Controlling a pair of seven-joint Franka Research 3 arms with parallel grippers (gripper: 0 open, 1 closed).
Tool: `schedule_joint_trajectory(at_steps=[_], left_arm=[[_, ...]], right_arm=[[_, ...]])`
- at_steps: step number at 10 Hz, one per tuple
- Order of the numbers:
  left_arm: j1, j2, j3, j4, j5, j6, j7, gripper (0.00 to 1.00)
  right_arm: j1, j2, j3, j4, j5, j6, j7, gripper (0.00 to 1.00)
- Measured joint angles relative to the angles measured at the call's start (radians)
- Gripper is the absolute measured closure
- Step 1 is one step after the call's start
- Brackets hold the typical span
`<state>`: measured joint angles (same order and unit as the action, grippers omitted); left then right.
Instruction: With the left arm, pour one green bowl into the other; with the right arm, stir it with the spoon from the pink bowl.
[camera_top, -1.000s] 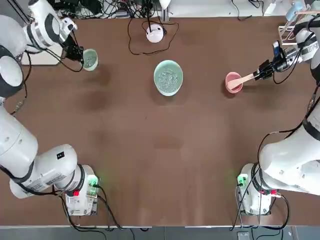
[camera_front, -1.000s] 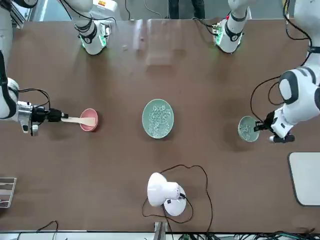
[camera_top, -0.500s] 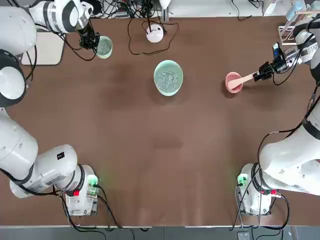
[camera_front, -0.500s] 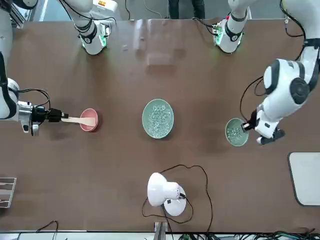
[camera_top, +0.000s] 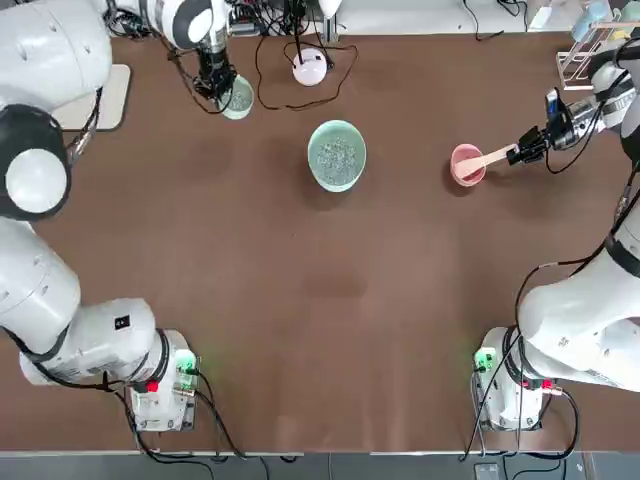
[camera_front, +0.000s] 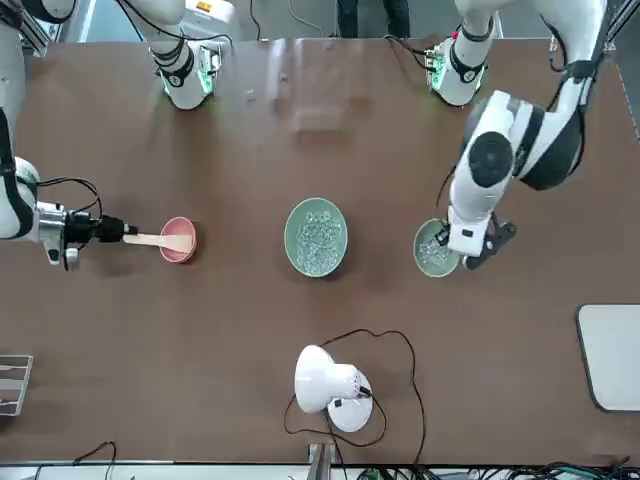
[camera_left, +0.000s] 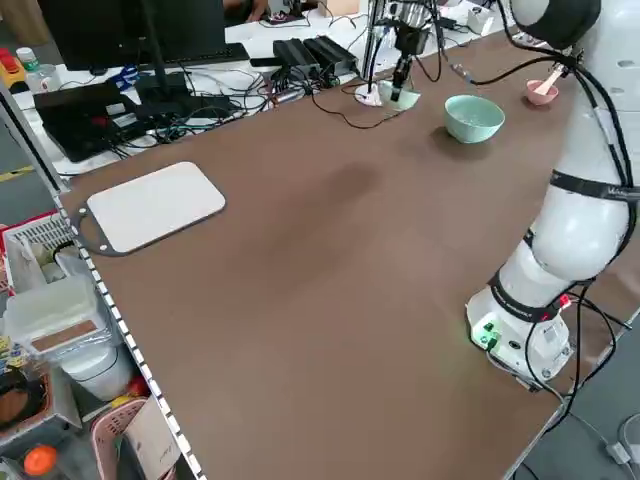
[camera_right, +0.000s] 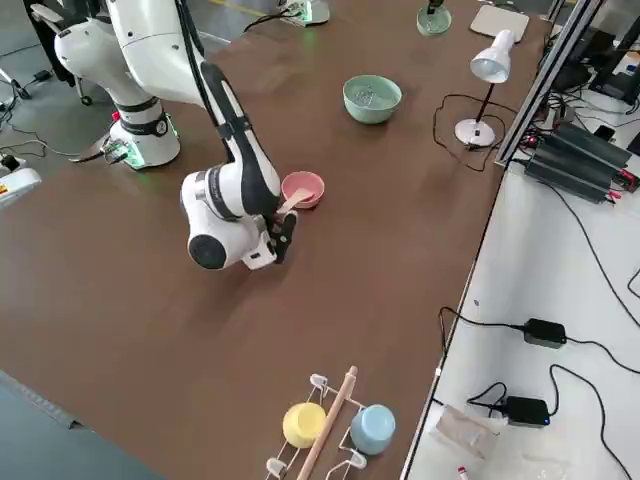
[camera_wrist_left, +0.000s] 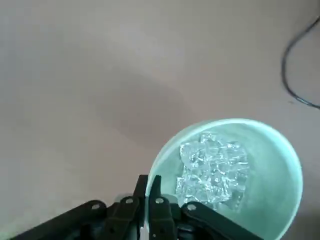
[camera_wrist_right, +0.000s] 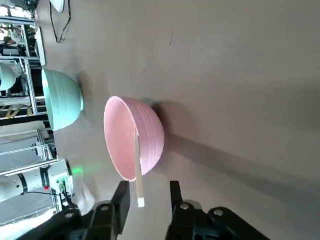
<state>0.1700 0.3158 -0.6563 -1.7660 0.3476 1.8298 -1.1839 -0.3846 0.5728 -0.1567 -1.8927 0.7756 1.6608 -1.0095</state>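
My left gripper (camera_top: 222, 86) is shut on the rim of the small green bowl (camera_top: 238, 98), held well above the table near the far edge, left of the large green bowl (camera_top: 337, 155). The left wrist view shows the fingers (camera_wrist_left: 141, 184) pinching the rim, with clear crumbly bits in the small bowl (camera_wrist_left: 235, 165). The large bowl (camera_front: 316, 236) holds whitish bits. The spoon (camera_top: 490, 158) rests in the pink bowl (camera_top: 466, 166), handle sticking out. My right gripper (camera_wrist_right: 148, 192) is open, its fingers on either side of the handle end (camera_wrist_right: 139, 192).
A white desk lamp (camera_top: 310, 66) with a looping black cable stands behind the large bowl. A white board (camera_front: 610, 355) lies at the far left corner. A rack with cups (camera_right: 330, 425) is at the far right edge.
The left arm has carried the small green bowl rightward along the far edge toward the large bowl. The right gripper's fingers have narrowed around the spoon handle.
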Motion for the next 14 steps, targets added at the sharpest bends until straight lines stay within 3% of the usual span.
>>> schedule_joint_trajectory(at_steps=[2, 6, 9, 10, 13, 14], left_arm=[[-0.090, 0.060, 0.002, 0.095, 0.041, -0.084, -0.139, 0.96], [-0.278, 0.110, 0.006, 0.171, 0.170, -0.123, -0.452, 0.96], [-0.457, 0.235, 0.048, 0.297, 0.331, -0.261, -0.592, 0.96], [-0.561, 0.282, 0.118, 0.324, 0.361, -0.290, -0.632, 0.96], [-0.928, 0.355, 0.484, 0.442, 0.371, -0.356, -0.649, 0.96], [-1.009, 0.357, 0.564, 0.459, 0.371, -0.366, -0.649, 0.96]], right_arm=[[0.000, 0.001, 0.001, 0.002, 0.032, -0.004, 0.000, 0.60], [0.000, 0.001, 0.003, 0.006, 0.045, -0.004, -0.001, 0.65], [0.000, 0.002, 0.004, 0.010, 0.045, -0.005, -0.001, 0.70], [0.000, 0.002, 0.005, 0.010, 0.045, -0.005, -0.002, 0.70], [0.000, 0.003, 0.006, 0.012, 0.046, -0.005, -0.006, 0.80], [0.000, 0.003, 0.006, 0.012, 0.046, -0.005, -0.007, 0.81]])
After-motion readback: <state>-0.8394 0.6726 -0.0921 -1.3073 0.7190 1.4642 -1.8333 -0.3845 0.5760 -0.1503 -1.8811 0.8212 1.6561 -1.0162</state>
